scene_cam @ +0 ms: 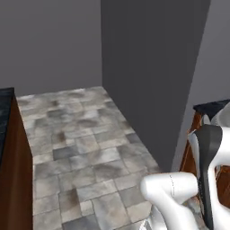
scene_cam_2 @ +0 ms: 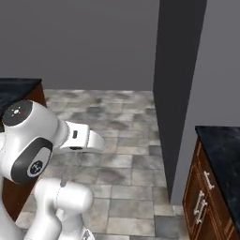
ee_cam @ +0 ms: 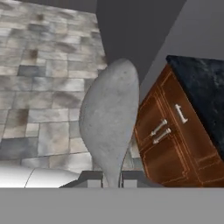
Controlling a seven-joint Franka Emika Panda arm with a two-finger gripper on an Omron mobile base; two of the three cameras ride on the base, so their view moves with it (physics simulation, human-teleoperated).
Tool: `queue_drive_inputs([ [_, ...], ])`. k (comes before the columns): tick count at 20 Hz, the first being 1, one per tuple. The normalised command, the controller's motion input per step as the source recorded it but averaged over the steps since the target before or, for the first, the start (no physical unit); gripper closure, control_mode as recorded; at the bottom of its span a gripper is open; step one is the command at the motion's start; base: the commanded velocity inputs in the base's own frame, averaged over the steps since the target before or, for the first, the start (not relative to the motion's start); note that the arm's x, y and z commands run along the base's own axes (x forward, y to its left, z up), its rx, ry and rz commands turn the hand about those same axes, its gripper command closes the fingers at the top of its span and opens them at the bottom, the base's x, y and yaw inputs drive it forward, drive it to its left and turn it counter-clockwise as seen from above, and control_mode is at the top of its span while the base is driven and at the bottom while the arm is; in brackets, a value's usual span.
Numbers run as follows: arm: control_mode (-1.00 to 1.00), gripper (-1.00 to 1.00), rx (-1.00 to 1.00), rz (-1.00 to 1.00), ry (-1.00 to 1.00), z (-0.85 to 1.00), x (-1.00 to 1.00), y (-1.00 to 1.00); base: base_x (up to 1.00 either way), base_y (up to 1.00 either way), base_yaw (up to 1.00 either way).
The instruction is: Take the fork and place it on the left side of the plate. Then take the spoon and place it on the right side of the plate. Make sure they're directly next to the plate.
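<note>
- In the hand view the spoon point(ee_cam: 109, 120) stood up from between the two dark finger tips, its grey oval bowl uppermost and close to the camera.
- The gripper point(ee_cam: 110, 178) was clamped on the spoon's slim neck, with the fingers point(ee_cam: 93, 178) nearly together either side of it.
- The spoon hung in the air over the tiled floor point(ee_cam: 39, 65), touching no surface.
- Behind the bowl rose a tall dark grey wall panel point(ee_cam: 131, 30).
- To the right of the spoon in that view stood a brown wooden cabinet point(ee_cam: 170, 140) with three silver handles, under a black speckled counter point(ee_cam: 203, 92).
- In the right base view the arm point(scene_cam_2: 33, 140) bent across the lower left, and the same cabinet point(scene_cam_2: 206, 201) and counter point(scene_cam_2: 225, 154) sat at the lower right.
- In the left base view the white arm point(scene_cam: 188, 184) rose at the lower right; the spoon's handle was probably hidden below the fingers, though the hand view was too close to tell.
- Another dark counter edge point(scene_cam: 5, 112) on brown wood showed at the left there.
</note>
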Motion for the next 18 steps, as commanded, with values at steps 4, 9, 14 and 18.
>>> queue_drive_inputs([
  [4,1.0,1.0,0.0,0.0,0.0,0.0,0.0,0.0,1.0,0.07,0.42],
  [9,1.0,1.0,0.0,0.0,0.0,0.0,0.0,0.0,1.0,0.05,0.45],
  [14,1.0,1.0,0.0,0.0,0.0,0.0,0.0,0.0,1.0,0.0,0.44],
  [18,1.0,1.0,0.0,0.0,0.0,0.0,0.0,0.0,1.0,0.0,0.4],
])
